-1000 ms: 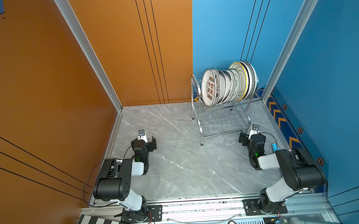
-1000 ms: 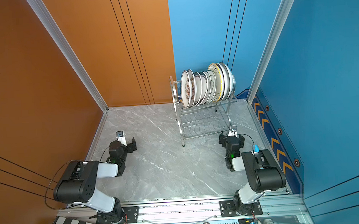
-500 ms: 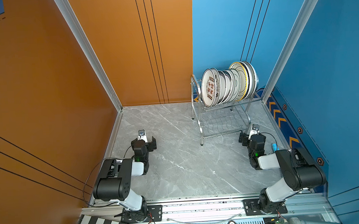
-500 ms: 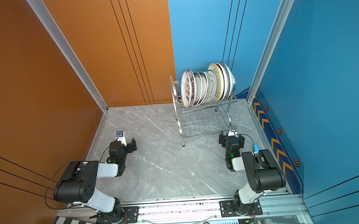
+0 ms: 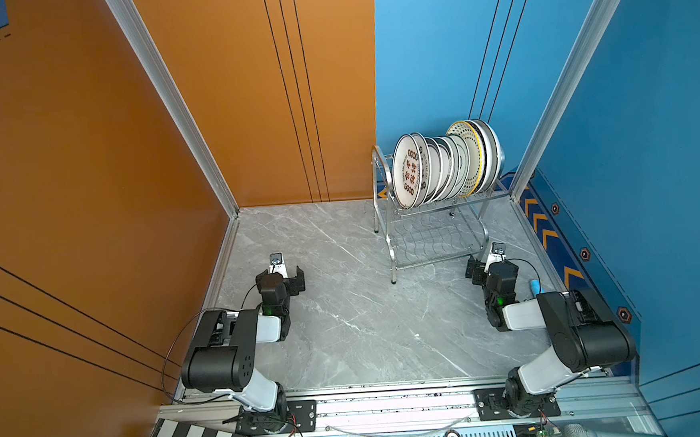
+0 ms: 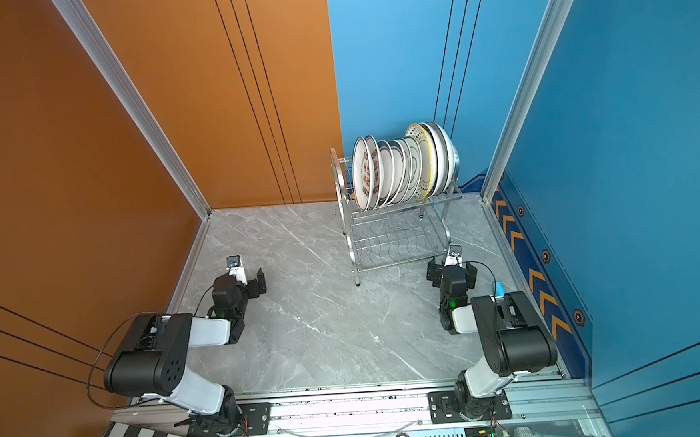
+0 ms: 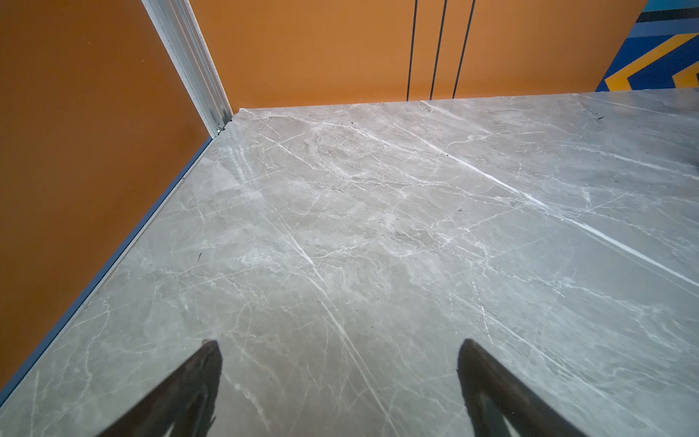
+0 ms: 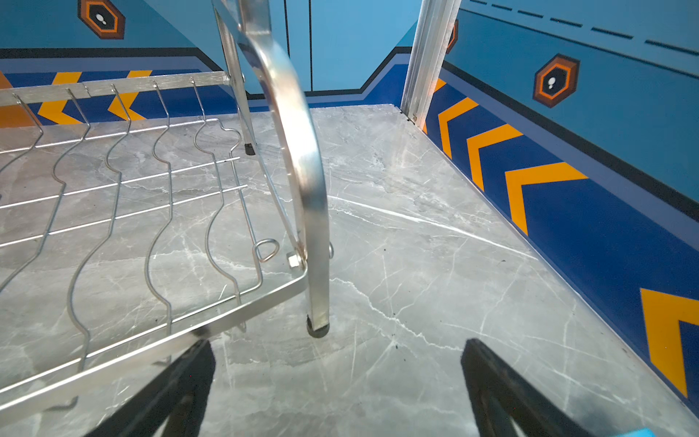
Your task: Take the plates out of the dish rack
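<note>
Dish rack [image 8: 302, 151] just beside right end effector [image 8: 336, 349]

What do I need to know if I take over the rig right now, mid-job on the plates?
Left gripper: open, empty, low over the table, well apart from the rack.
Right gripper: open, empty, low beside the near right leg of the dish rack.
Plates: the whole row stands on edge in the rack's upper tier; the lower tier holds nothing.
Done: nothing unloaded; no plate lies on the table.
Left: every plate has to come out.
</note>
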Motion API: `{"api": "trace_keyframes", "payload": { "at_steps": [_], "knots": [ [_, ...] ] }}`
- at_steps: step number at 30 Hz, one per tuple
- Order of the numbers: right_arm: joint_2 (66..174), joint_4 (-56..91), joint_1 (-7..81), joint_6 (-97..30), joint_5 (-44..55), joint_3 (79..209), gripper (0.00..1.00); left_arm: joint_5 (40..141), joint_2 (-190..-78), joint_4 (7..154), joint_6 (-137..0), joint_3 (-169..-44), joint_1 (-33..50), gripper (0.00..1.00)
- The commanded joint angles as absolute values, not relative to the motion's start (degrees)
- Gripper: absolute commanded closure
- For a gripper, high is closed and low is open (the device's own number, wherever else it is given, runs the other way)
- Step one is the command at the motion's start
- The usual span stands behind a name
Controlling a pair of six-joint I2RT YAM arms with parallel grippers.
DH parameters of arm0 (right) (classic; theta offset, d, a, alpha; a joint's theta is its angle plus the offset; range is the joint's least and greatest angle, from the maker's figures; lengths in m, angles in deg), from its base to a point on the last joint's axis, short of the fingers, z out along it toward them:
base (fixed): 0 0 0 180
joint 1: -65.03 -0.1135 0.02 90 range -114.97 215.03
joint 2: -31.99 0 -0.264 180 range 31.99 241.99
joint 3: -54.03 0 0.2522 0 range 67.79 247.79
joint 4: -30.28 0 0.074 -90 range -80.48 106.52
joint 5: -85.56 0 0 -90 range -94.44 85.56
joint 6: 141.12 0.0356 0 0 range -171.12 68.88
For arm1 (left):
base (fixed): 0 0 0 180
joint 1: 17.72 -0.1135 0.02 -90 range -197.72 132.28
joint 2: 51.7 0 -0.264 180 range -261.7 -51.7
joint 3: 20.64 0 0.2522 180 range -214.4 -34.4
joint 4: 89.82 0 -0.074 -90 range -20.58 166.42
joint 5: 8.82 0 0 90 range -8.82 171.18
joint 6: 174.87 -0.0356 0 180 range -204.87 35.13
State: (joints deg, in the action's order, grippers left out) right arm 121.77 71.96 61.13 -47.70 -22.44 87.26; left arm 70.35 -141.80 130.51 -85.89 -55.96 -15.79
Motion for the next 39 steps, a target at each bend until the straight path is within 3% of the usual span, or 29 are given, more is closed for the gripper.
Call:
{"api": "trace_keyframes", "payload": {
  "at_steps": [1,19,23,27,31,39],
  "knots": [
    [120.8,70.9,61.2,-46.9,-21.6,88.2,0.0,71.6,-141.4,129.7,-85.5,-56.1,-15.7,0.02],
    [120.7,71.2,61.2,-47.0,-21.9,88.1,0.0,71.2,-141.3,129.8,-85.5,-55.9,-15.4,0.02],
    [116.5,67.3,60.7,-46.5,-24.5,88.2,0.0,69.9,-138.9,129.4,-87.5,-55.2,-13.7,0.02],
    [110.2,61.1,60.7,-45.0,-27.8,88.3,0.0,65.0,-134.2,126.9,-89.3,-54.7,-10.8,0.02],
    [102.6,50.9,60.7,-41.8,-29.0,90.1,0.0,60.9,-128.4,112.3,-88.9,-59.6,-7.7,0.02],
    [89.7,27.5,61.4,-30.8,-25.8,96.0,0.0,54.5,-119.0,99.7,-87.1,-61.4,-0.4,0.02]
  ]
}}
